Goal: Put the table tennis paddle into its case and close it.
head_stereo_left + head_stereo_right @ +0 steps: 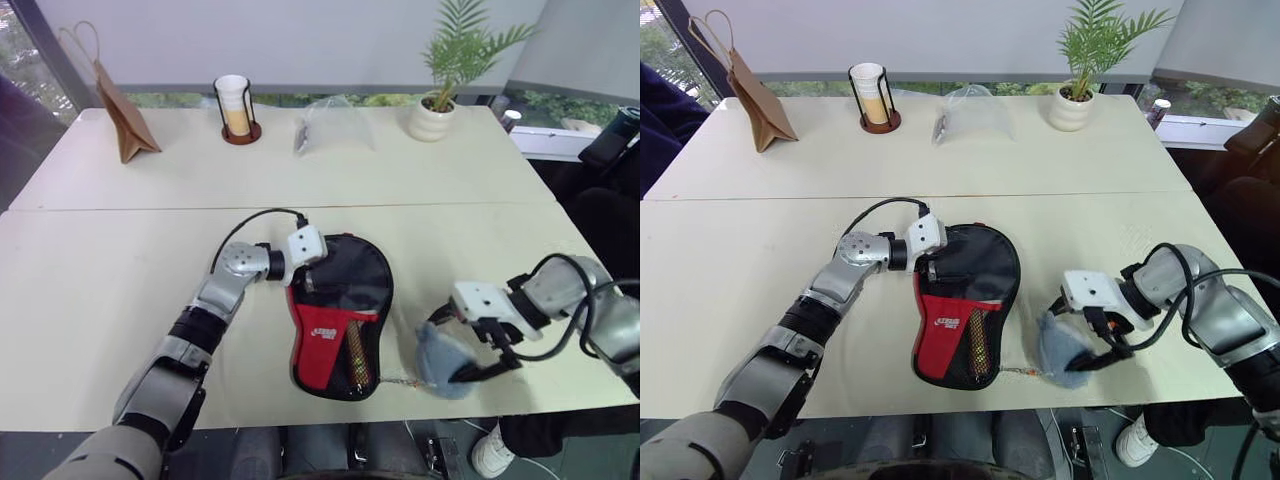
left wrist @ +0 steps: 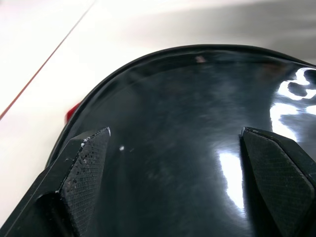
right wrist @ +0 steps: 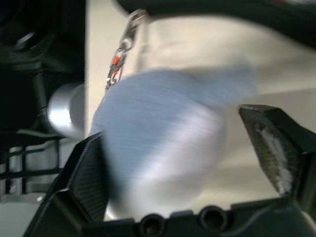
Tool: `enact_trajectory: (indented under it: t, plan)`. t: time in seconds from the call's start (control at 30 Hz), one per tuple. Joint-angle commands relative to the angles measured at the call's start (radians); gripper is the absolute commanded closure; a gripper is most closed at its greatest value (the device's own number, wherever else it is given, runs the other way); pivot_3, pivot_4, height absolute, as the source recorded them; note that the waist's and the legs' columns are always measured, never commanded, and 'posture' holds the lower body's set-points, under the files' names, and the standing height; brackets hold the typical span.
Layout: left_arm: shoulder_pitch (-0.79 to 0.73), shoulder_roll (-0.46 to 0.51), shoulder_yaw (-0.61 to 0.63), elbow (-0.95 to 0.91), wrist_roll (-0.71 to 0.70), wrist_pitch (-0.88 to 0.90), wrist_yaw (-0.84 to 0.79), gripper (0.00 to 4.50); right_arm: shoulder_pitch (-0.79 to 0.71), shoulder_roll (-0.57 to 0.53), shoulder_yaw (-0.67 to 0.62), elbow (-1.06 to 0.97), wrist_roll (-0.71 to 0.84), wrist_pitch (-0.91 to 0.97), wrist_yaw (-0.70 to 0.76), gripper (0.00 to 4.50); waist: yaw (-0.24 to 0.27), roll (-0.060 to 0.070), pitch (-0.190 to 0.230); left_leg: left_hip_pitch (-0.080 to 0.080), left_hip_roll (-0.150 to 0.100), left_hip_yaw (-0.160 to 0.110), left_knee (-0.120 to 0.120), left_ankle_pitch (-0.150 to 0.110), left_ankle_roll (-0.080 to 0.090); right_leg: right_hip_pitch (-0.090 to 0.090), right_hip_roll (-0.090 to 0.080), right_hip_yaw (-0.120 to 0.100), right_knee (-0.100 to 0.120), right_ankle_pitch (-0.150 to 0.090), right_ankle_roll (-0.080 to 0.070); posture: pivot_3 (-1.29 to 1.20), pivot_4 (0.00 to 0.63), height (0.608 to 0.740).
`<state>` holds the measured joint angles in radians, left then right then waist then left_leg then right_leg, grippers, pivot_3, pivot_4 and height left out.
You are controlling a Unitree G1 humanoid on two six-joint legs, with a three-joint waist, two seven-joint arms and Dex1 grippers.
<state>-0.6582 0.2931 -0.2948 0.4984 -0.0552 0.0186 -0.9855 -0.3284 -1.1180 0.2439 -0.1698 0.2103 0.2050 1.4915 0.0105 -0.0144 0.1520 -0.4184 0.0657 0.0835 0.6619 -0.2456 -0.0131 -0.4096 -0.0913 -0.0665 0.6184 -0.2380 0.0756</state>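
Your left pincer (image 1: 303, 283) has its fingers apart over the round black top of the case (image 1: 340, 315), gripping nothing. The case lies flat on the surface (image 1: 100, 300), red panel toward you; whether the paddle is inside, you cannot tell. Your right pincer (image 1: 478, 362) stands spread around the grey pouch (image 1: 443, 362) near the surface's front edge, one finger touching it.

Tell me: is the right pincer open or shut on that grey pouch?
Open: the right pincer has its fingers spread, with a gap beside the grey pouch lying between them.
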Motion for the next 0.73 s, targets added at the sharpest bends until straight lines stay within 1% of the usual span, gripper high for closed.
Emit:
enact_trajectory:
  t: [0.03, 0.13, 0.2, 0.37, 0.43, 0.53, 0.6, 0.73]
  plan:
    - [-0.036, 0.003, 0.068, -0.042, -0.066, 0.081, -0.014, 0.06, -0.077, 0.004, -0.068, 0.033, 0.012, 0.044, -0.027, 0.09, 0.000, 0.000, 0.001, -0.003, 0.000, 0.000, 0.000, 0.000, 0.000, -0.002, 0.000, 0.000, 0.001, 0.000, 0.000, 0.00, 0.150, 0.740]
    - [-0.069, 0.016, 0.128, -0.113, -0.140, 0.178, -0.034, 0.06, -0.138, 0.000, -0.103, 0.059, 0.031, 0.074, -0.030, 0.09, 0.003, -0.001, 0.004, -0.012, -0.001, 0.001, 0.001, 0.001, 0.000, -0.013, 0.000, 0.002, 0.008, 0.001, 0.000, 0.00, 0.150, 0.740]
    - [-0.083, 0.040, 0.160, -0.170, -0.182, 0.240, -0.053, 0.06, -0.174, -0.001, -0.124, 0.074, 0.046, 0.099, -0.028, 0.09, 0.005, -0.001, 0.005, -0.015, -0.001, 0.002, 0.002, 0.001, 0.000, -0.017, 0.002, 0.002, 0.010, 0.000, 0.000, 0.00, 0.150, 0.740]
    - [-0.057, 0.178, 0.249, -0.371, -0.316, 0.415, -0.130, 0.06, -0.240, -0.023, -0.181, 0.068, 0.084, 0.161, -0.026, 0.09, -0.003, 0.003, 0.009, -0.017, 0.000, 0.002, 0.001, 0.001, 0.000, -0.019, 0.004, 0.002, 0.011, 0.000, 0.001, 0.00, 0.150, 0.740]
    - [-0.028, 0.263, 0.288, -0.451, -0.357, 0.472, -0.161, 0.06, -0.256, -0.035, -0.207, 0.058, 0.090, 0.173, -0.032, 0.09, -0.006, 0.005, 0.012, -0.016, 0.000, 0.002, 0.001, 0.001, 0.000, -0.019, 0.004, 0.002, 0.012, 0.000, 0.001, 0.00, 0.150, 0.740]
    - [0.009, 0.344, 0.329, -0.535, -0.413, 0.543, -0.172, 0.06, -0.267, -0.047, -0.236, 0.052, 0.098, 0.185, -0.039, 0.09, -0.005, 0.006, 0.013, -0.016, 0.000, 0.002, 0.001, 0.001, -0.001, -0.019, 0.004, 0.002, 0.012, 0.000, 0.001, 0.00, 0.150, 0.740]
    - [0.062, 0.410, 0.373, -0.614, -0.463, 0.598, -0.191, 0.06, -0.271, -0.056, -0.259, 0.037, 0.109, 0.205, -0.051, 0.09, -0.004, 0.005, 0.013, -0.016, 0.000, 0.002, 0.002, 0.002, -0.001, -0.019, 0.003, 0.002, 0.011, 0.000, 0.000, 0.00, 0.150, 0.740]
    - [0.136, 0.484, 0.428, -0.722, -0.542, 0.678, -0.190, 0.06, -0.272, -0.060, -0.279, 0.011, 0.125, 0.236, -0.068, 0.09, -0.001, 0.006, 0.014, -0.016, 0.000, 0.003, 0.002, 0.002, -0.001, -0.019, 0.003, 0.003, 0.011, 0.000, 0.000, 0.00, 0.150, 0.740]
